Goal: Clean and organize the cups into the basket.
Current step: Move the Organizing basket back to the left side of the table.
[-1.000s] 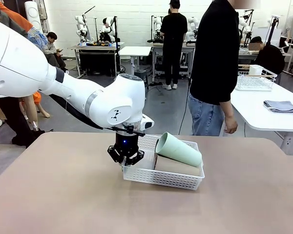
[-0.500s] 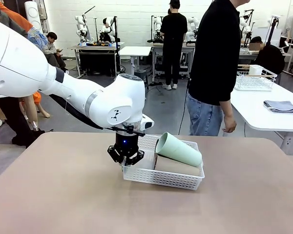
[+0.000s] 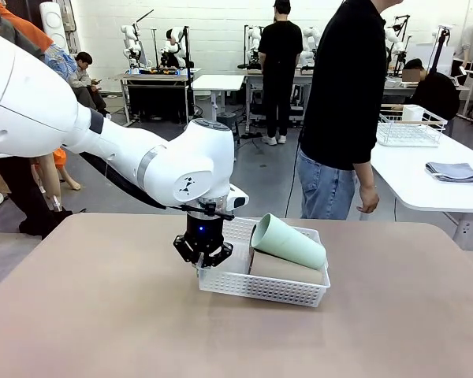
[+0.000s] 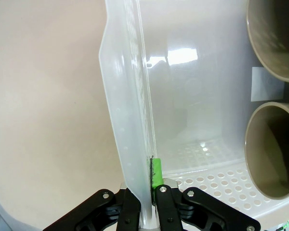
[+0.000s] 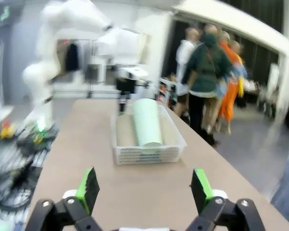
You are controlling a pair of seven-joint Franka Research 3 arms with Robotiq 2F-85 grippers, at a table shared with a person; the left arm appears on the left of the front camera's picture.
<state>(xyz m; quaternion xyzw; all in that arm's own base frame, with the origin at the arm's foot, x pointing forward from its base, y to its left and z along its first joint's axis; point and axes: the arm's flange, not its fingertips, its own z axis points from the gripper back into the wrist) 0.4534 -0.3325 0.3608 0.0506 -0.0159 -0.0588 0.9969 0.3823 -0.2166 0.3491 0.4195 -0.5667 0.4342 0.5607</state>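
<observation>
The basket stands on the counter with the cups lying inside; the left gripper pinches its wall between the fingers, probably to reposition it. The right gripper is spread wide.

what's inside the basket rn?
Inside the basket: a mint green cup lying on its side on top of two taupe-brown cups. The basket floor beside them is bare.
</observation>
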